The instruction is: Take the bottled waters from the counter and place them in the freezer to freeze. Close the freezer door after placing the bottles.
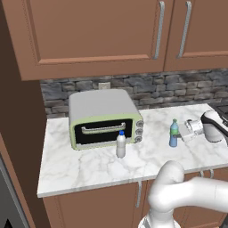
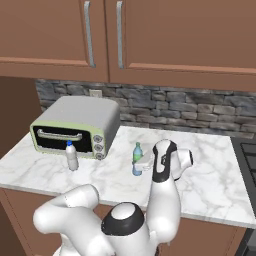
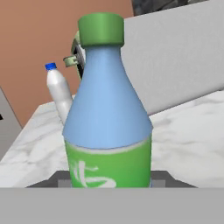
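A blue bottled water [image 1: 173, 133] [image 2: 137, 159] [image 3: 107, 113] with a green cap and green label stands upright on the white marble counter [image 1: 89, 171] [image 2: 210, 185]. My gripper [image 1: 181, 132] [image 2: 143, 161] [image 3: 109, 180] reaches in from the right and is shut on its lower body. A second bottled water [image 1: 121, 144] [image 2: 72, 156] [image 3: 59, 89], whitish with a blue cap, stands upright further left, just in front of the toaster oven and apart from the gripper. A grey strip of the freezer [image 1: 5, 196] shows at the lower left edge; its doors are out of view.
A grey and pale-green toaster oven [image 1: 104, 118] [image 2: 75, 127] sits at the back left of the counter. Brown wall cabinets [image 1: 98, 31] hang low above it. A stove top [image 2: 247, 150] borders the counter on the right. A brown side panel [image 1: 22, 133] closes the left end.
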